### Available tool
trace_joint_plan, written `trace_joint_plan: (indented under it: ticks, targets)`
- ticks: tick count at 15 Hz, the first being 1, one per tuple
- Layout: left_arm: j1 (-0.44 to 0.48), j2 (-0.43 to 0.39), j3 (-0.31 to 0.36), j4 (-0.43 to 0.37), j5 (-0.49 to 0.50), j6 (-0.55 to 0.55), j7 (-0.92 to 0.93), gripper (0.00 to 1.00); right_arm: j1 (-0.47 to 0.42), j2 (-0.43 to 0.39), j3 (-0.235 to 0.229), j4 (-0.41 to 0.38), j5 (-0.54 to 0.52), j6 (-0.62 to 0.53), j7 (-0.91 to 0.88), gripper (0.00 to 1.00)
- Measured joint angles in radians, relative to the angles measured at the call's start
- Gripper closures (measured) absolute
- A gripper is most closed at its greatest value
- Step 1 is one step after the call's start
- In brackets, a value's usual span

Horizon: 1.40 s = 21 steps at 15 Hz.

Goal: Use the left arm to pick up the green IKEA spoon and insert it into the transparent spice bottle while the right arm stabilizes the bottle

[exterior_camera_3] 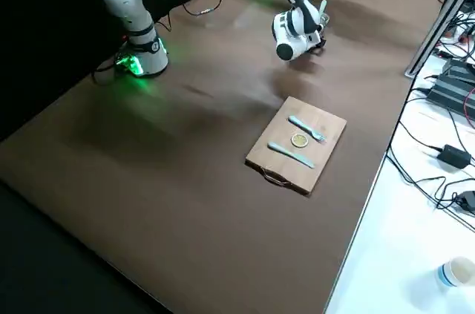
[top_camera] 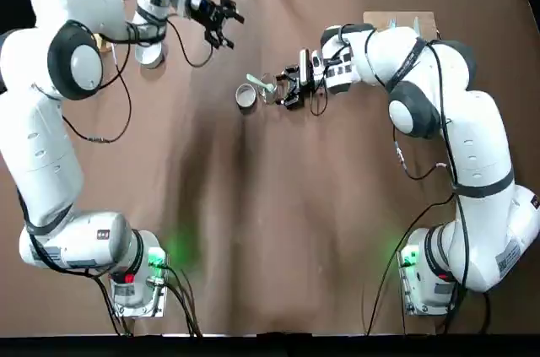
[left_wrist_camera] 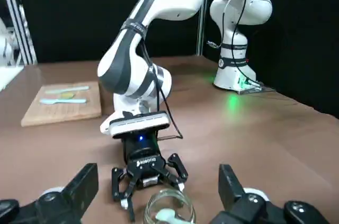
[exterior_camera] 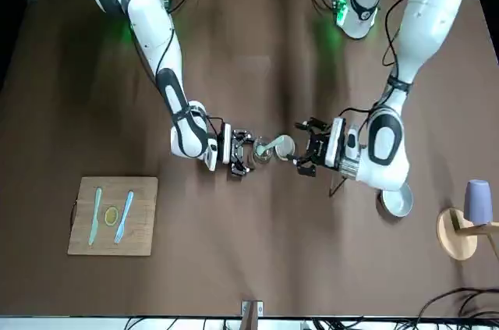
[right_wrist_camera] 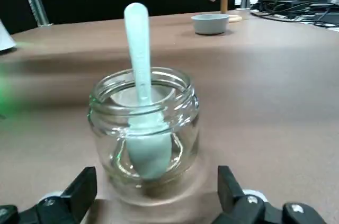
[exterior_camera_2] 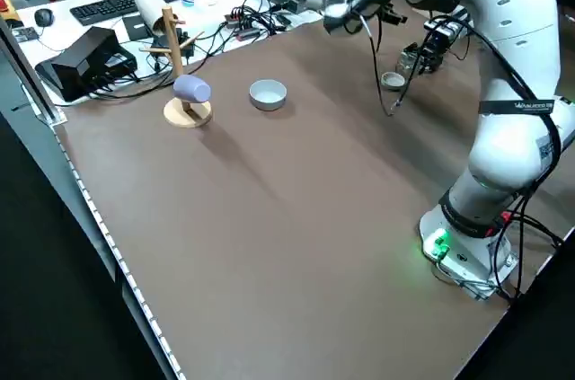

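The green IKEA spoon [right_wrist_camera: 142, 102] stands bowl-down inside the transparent spice bottle [right_wrist_camera: 144, 134], handle leaning on the rim. My right gripper [right_wrist_camera: 153, 195] sits spread wide just beside the bottle, gripping nothing. My left gripper [top_camera: 221, 23] hangs apart, fingers spread, empty.

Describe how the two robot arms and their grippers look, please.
Both the left arm and the right arm are white, rounded segments with grey round joints, black cables along them, and green lights at the bases. The left gripper and right gripper are black. The right one bears a ROBOTIQ marking and a blue light.
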Motion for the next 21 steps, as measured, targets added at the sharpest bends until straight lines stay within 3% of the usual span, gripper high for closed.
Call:
trace_joint_plan:
  ticks: [8, 14, 17, 18, 21]
  targets:
    - [0.041, -0.068, 0.002, 0.177, 0.174, -0.086, -0.5, 0.0, -0.138, -0.054, 0.002, -0.064, -0.282, -0.077, 0.033, 0.0]
    - [0.061, -0.152, 0.002, 0.192, 0.291, -0.09, -0.759, 0.0, -0.259, -0.145, -0.02, -0.071, -0.586, -0.096, 0.329, 0.0]
    - [0.061, -0.194, 0.006, 0.193, 0.35, -0.09, -0.842, 0.0, -0.269, -0.231, -0.07, -0.07, -0.721, -0.096, 0.543, 0.0]
    - [0.062, -0.216, 0.009, 0.193, 0.394, -0.09, -0.927, 0.0, -0.27, -0.289, -0.115, -0.067, -0.795, -0.113, 0.672, 0.0]
    - [0.062, -0.246, 0.01, 0.193, 0.472, -0.089, -1.102, 0.0, -0.27, -0.333, -0.2, -0.025, -0.879, -0.205, 0.869, 0.0]
